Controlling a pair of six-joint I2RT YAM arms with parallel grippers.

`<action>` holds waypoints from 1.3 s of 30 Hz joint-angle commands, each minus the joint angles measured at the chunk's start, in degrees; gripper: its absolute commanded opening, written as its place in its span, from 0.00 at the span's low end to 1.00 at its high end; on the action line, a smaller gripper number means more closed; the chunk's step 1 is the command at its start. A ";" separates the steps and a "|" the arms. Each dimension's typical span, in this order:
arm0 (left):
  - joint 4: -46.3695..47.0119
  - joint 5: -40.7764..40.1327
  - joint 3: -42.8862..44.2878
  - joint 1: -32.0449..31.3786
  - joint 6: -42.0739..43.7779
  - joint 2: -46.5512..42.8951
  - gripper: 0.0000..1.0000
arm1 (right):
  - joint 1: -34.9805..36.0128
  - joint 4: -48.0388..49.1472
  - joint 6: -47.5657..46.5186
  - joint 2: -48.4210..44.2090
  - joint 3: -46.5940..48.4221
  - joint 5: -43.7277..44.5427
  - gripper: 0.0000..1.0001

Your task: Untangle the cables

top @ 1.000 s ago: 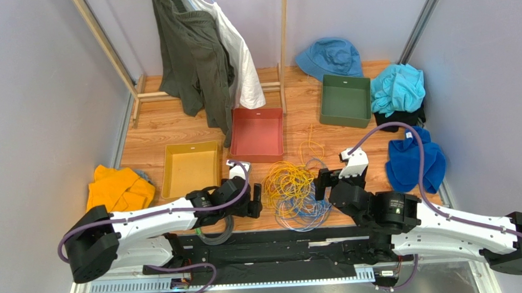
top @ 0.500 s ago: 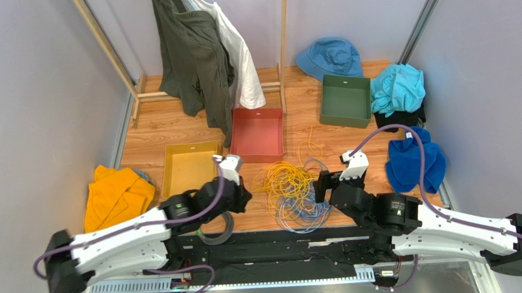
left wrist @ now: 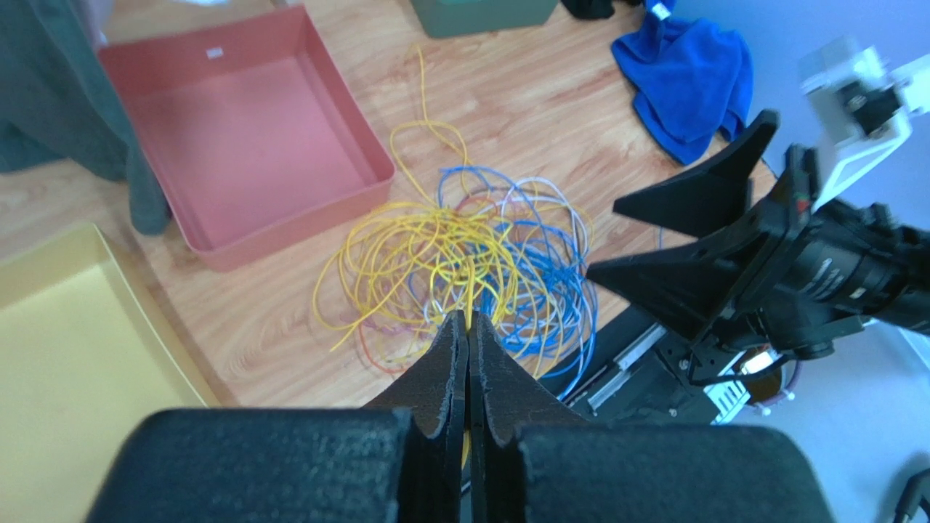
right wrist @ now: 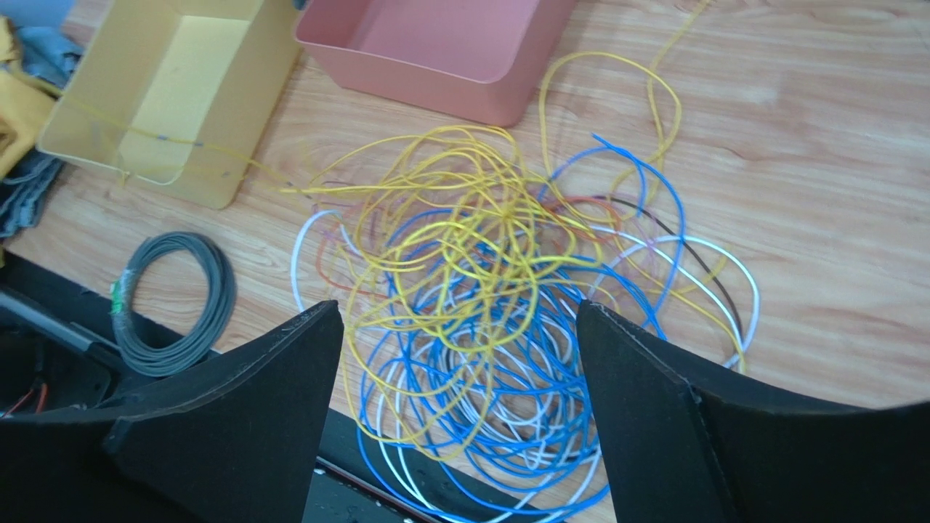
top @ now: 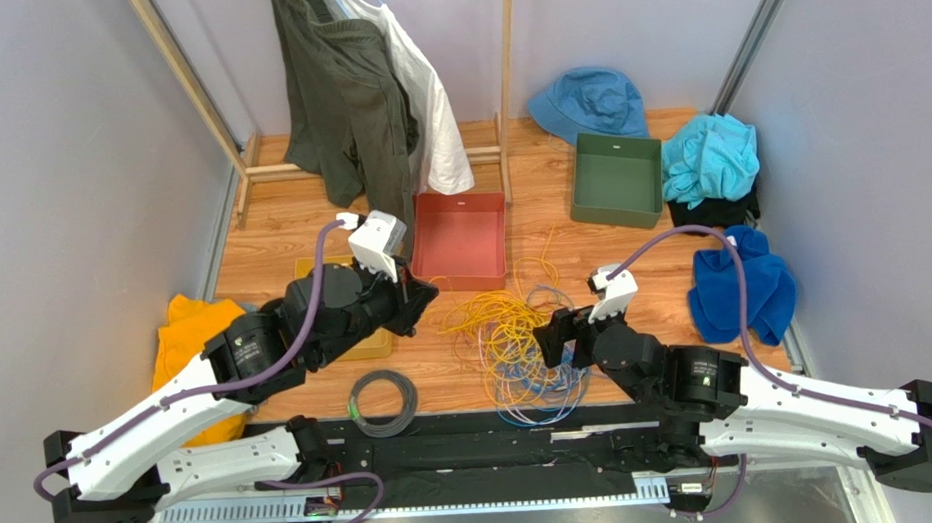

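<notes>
- The left claw (left wrist: pixel 469 318) has its two black fingers pressed flat together, and a thin yellow strand (right wrist: pixel 175 140) shows between them.
- That strand runs from this claw across the shallow yellow plastic tray (right wrist: pixel 253 136) to the heap.
- The cables (right wrist: pixel 491 283), a loose heap of thin looping wires in yellow, blue, white and a few dark ones, lie on the wooden counter (right wrist: pixel 819 163). They are just ahead of the left claw's fingertips and below them.
- The right claw (right wrist: pixel 458 311) is spread wide and grips nothing. The heap sits between its fingers and just ahead of them.
- A shallow pink-red plastic tray (right wrist: pixel 458 100) stands beyond the heap from the right claw, slightly to its left.
- A neat grey coiled ring of cable with a green tag (right wrist: pixel 218 289) lies apart from the heap, just left of the right claw's left finger.
</notes>
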 commanded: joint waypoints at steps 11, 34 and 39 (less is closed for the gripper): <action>-7.88 -0.37 20.11 -0.15 8.14 6.46 0.00 | -0.22 26.72 -14.81 22.66 3.96 -4.06 0.82; -20.72 -3.10 64.68 -0.15 17.28 22.28 0.00 | -1.28 34.89 -11.63 18.79 -4.91 -6.52 0.86; -21.34 -2.13 65.74 -0.15 16.84 23.43 0.00 | -3.90 46.75 -14.02 31.26 -5.01 -8.62 0.83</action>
